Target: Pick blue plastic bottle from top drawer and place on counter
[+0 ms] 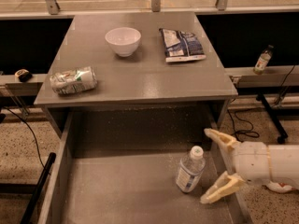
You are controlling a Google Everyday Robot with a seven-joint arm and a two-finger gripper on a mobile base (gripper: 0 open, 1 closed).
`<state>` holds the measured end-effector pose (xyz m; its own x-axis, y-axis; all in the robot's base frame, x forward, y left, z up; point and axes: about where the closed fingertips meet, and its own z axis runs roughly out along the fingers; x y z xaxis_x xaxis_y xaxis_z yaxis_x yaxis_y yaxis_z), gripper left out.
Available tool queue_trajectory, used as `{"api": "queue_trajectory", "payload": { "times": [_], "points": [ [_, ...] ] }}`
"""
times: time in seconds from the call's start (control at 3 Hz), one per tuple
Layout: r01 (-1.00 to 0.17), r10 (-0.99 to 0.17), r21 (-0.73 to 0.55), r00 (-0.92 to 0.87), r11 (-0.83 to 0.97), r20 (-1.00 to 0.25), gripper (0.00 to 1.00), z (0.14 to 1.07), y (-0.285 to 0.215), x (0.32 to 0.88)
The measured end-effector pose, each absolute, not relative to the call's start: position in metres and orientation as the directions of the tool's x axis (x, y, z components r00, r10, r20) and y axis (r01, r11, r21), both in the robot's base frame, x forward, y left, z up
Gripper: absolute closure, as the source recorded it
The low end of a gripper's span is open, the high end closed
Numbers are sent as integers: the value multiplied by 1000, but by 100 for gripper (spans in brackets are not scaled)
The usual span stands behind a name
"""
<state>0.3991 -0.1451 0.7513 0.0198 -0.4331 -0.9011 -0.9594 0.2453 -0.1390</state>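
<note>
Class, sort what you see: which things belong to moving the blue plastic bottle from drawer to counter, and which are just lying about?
Job: blue plastic bottle, top drawer, counter, claw open just right of the bottle.
Lying about: white bowl, snack bag, crushed can, all on the counter; small bottle on the right ledge.

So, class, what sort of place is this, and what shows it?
Probably a robot test area, not a home: a grey counter with its top drawer pulled out, loose cables on the floor, and a gripper open at the drawer's right beside the blue plastic bottle.
</note>
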Motion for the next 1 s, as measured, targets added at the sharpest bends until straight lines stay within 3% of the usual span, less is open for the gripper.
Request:
{"api": "queue_trajectory", "payload": {
  "times": [0.67,1.0],
  "points": [
    [-980,-492,-30,-71,194,-868,0,719,-111,400],
    [-981,-470,35,-123,192,-874,18,710,-106,402]
  ]
}}
